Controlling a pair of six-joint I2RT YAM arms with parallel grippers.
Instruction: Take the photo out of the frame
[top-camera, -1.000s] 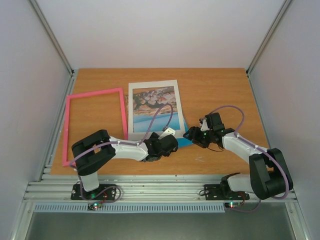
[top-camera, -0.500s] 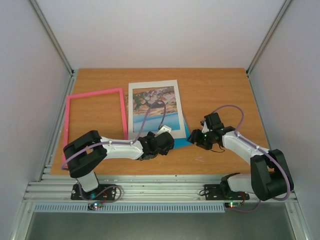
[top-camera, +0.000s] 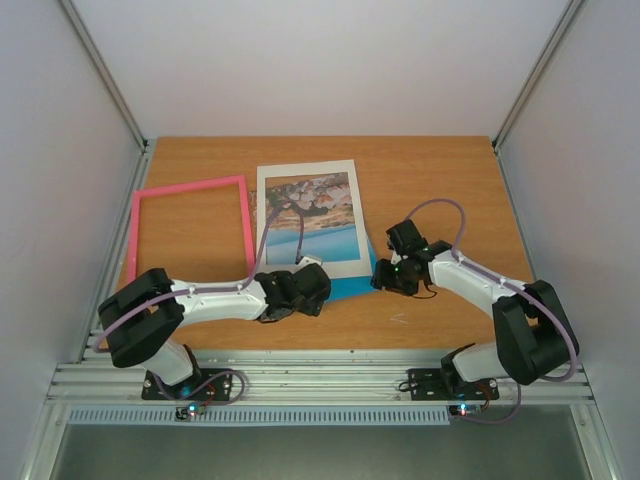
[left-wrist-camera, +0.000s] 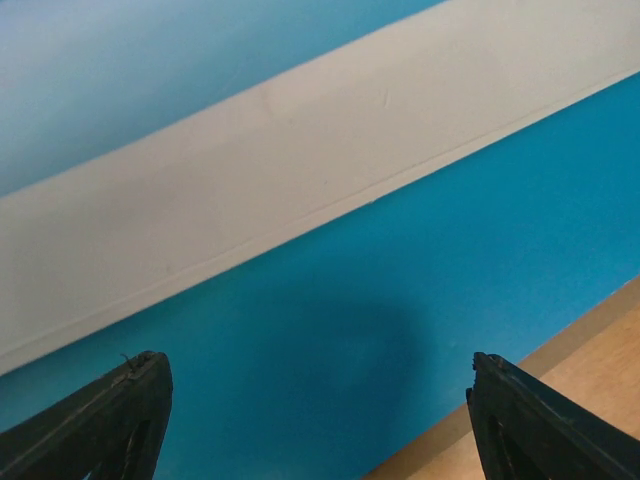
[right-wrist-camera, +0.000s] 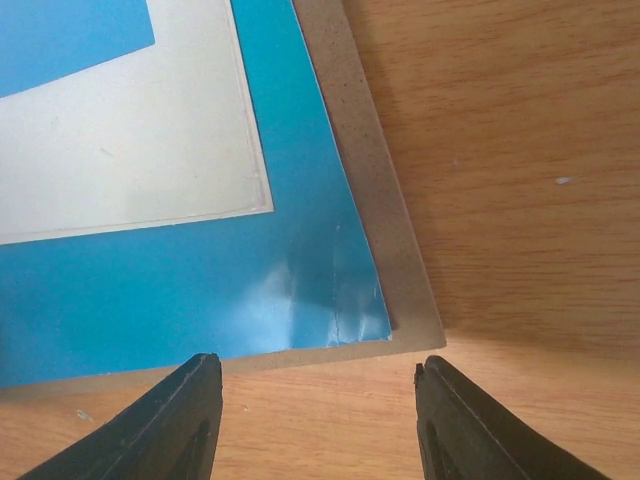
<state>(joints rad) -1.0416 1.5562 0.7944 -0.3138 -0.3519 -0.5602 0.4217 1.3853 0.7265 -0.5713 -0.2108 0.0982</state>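
Note:
The pink frame (top-camera: 190, 186) lies empty on the table at the left. The photo (top-camera: 307, 205) lies in the middle under a white mat (top-camera: 308, 170). Its blue near edge (top-camera: 345, 288) sticks out below the mat. My left gripper (top-camera: 300, 290) is open over that near edge. In the left wrist view the gripper (left-wrist-camera: 315, 430) hangs close above the blue photo (left-wrist-camera: 330, 320) and the mat (left-wrist-camera: 300, 180). My right gripper (top-camera: 385, 274) is open at the photo's near right corner. In the right wrist view the gripper (right-wrist-camera: 315, 420) straddles that corner (right-wrist-camera: 200, 290), which rests on brown board (right-wrist-camera: 380, 200).
The wooden table (top-camera: 440, 180) is walled in by white panels on the left, right and back. A metal rail (top-camera: 320, 375) runs along the near edge by the arm bases. The purple cable (top-camera: 275, 225) of the left arm arches over the mat.
My left gripper has slid left and nearer along the photo's near edge. My right gripper has stayed at the photo's near right corner. The photo, mat and frame have not moved.

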